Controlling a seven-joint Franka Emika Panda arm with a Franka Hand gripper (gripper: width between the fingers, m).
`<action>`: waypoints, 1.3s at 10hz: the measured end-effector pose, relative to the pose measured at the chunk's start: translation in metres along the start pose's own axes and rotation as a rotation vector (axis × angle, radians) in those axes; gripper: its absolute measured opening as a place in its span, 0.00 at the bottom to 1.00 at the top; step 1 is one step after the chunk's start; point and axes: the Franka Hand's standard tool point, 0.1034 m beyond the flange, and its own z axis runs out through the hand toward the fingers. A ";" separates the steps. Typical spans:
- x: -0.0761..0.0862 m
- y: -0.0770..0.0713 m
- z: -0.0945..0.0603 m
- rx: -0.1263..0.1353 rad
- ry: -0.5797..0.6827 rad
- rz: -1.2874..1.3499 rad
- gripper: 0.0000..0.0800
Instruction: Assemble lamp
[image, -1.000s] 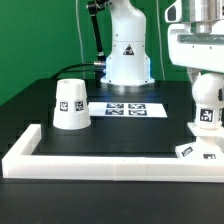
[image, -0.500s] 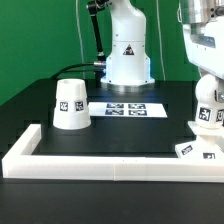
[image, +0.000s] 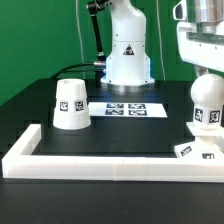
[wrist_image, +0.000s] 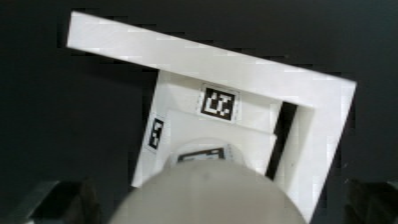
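Observation:
The white bulb stands upright on the flat square base at the exterior view's right, near the front bar. My gripper is around the bulb's rounded top. In the wrist view the bulb lies between the two dark fingers, with a gap showing on each side, so the gripper looks open. The base with its tag shows beyond the bulb. The cone shade stands wide end down at the exterior view's left, far from the gripper.
White bars edge the table's front and left, and a corner of such bars shows in the wrist view. The marker board lies flat mid-table. The robot's base stands behind it.
The gripper was down around the bulb's upper part. It has opened wider, and the bulb's rounded top is still between its fingers. The bulb stays standing on the base.

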 end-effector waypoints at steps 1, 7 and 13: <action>0.000 -0.001 0.000 -0.009 0.003 -0.110 0.87; 0.002 -0.001 0.001 -0.003 0.009 -0.478 0.87; 0.015 -0.001 0.000 -0.055 0.078 -1.099 0.87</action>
